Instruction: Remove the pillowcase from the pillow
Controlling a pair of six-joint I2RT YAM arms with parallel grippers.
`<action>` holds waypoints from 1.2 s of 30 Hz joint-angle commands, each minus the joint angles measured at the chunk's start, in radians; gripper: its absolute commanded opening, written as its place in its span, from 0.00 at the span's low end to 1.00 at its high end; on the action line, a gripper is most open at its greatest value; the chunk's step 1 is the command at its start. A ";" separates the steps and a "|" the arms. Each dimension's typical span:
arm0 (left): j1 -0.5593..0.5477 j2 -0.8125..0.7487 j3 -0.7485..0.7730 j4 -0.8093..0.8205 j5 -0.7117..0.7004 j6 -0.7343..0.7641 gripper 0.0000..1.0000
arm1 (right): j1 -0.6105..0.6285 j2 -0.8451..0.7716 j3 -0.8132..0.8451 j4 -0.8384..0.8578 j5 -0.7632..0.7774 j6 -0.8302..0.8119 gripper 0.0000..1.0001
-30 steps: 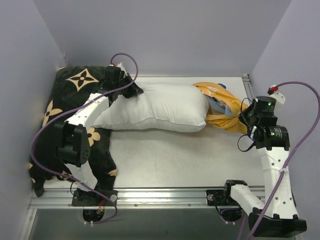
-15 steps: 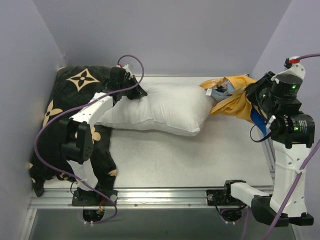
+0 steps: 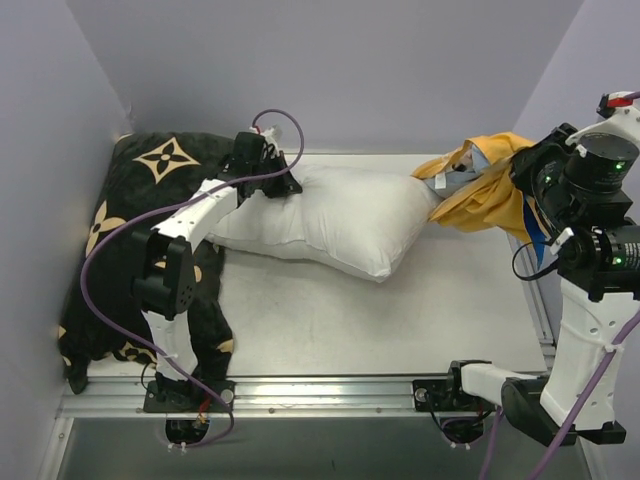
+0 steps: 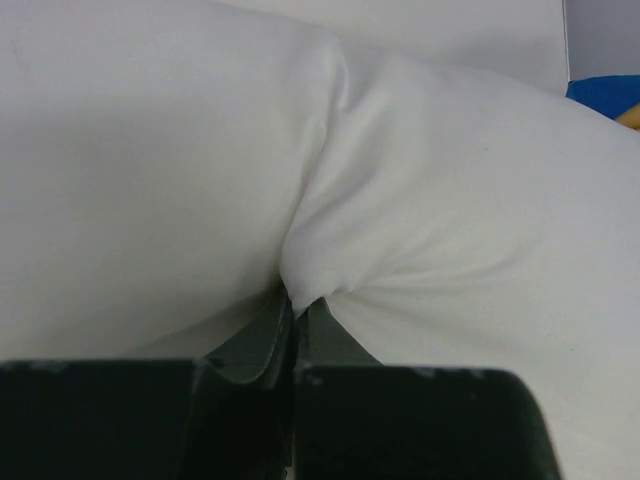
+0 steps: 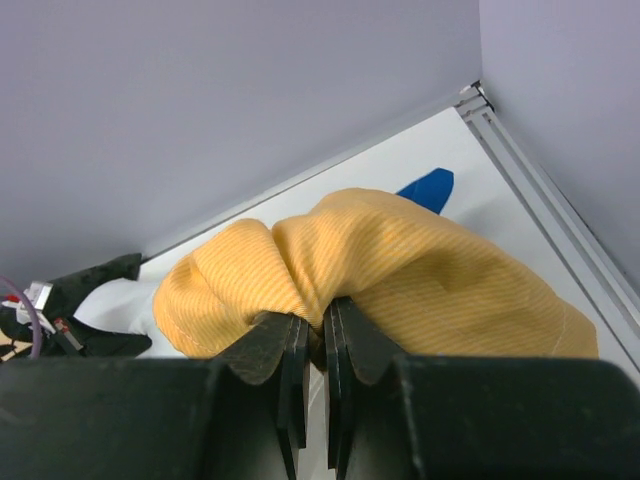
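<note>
The left gripper (image 4: 296, 312) is clenched on a pinch of the pillow (image 3: 345, 222). The right gripper (image 5: 312, 325) grips the pillowcase (image 5: 400, 270), bunched orange-side-out just beyond its jaws. Both pinches look thin — a hard tug might slip either fold, or drag the pillow along.

Bright, even light, soft shadows; pillow (image 4: 450, 200) slightly blurred close up in left wrist view.
</note>
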 commanded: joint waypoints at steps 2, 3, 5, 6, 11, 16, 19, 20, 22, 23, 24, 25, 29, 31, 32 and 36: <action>-0.057 0.104 0.064 -0.144 -0.163 0.160 0.00 | -0.006 -0.055 0.098 0.166 0.048 -0.025 0.00; -0.068 0.108 0.087 -0.160 -0.166 0.169 0.00 | -0.006 -0.062 0.102 0.168 0.046 -0.026 0.00; -0.091 0.110 0.101 -0.186 -0.200 0.189 0.14 | -0.006 -0.072 0.106 0.169 0.043 -0.032 0.00; -0.099 0.099 0.100 -0.200 -0.215 0.192 0.24 | -0.006 -0.085 0.102 0.172 0.038 -0.032 0.00; -0.131 -0.039 0.072 -0.194 -0.276 0.177 0.48 | -0.006 -0.133 0.021 0.183 -0.063 -0.011 0.00; -0.235 -0.192 0.093 -0.171 -0.368 0.139 0.55 | 0.000 -0.188 -0.125 0.220 -0.170 0.012 0.00; -0.336 -0.218 0.103 -0.094 -0.421 0.113 0.59 | 0.017 -0.213 -0.219 0.231 -0.192 0.011 0.00; -0.359 -0.209 0.124 -0.068 -0.445 0.099 0.59 | 0.027 -0.219 -0.237 0.234 -0.193 0.012 0.00; -0.414 -0.150 0.150 -0.024 -0.486 0.088 0.59 | 0.041 -0.234 -0.291 0.241 -0.196 0.012 0.00; -0.428 -0.117 0.168 0.007 -0.497 0.073 0.59 | 0.055 -0.237 -0.305 0.244 -0.199 0.014 0.00; -0.442 -0.085 0.220 0.020 -0.502 0.062 0.59 | 0.060 -0.243 -0.316 0.244 -0.199 0.014 0.00; -0.451 -0.009 0.243 0.033 -0.496 0.055 0.59 | 0.066 -0.245 -0.344 0.244 -0.198 0.014 0.00; -0.493 0.191 0.405 -0.001 -0.376 0.002 0.59 | 0.080 -0.239 -0.392 0.257 -0.183 0.009 0.00; -0.504 0.260 0.432 -0.032 -0.361 -0.004 0.55 | 0.080 -0.222 -0.392 0.257 -0.151 -0.002 0.00; -0.510 0.269 0.420 -0.046 -0.353 -0.010 0.51 | 0.081 -0.202 -0.385 0.258 -0.138 -0.015 0.00; -0.520 0.228 0.275 -0.051 -0.344 -0.024 0.40 | 0.071 -0.150 -0.346 0.255 -0.046 -0.046 0.00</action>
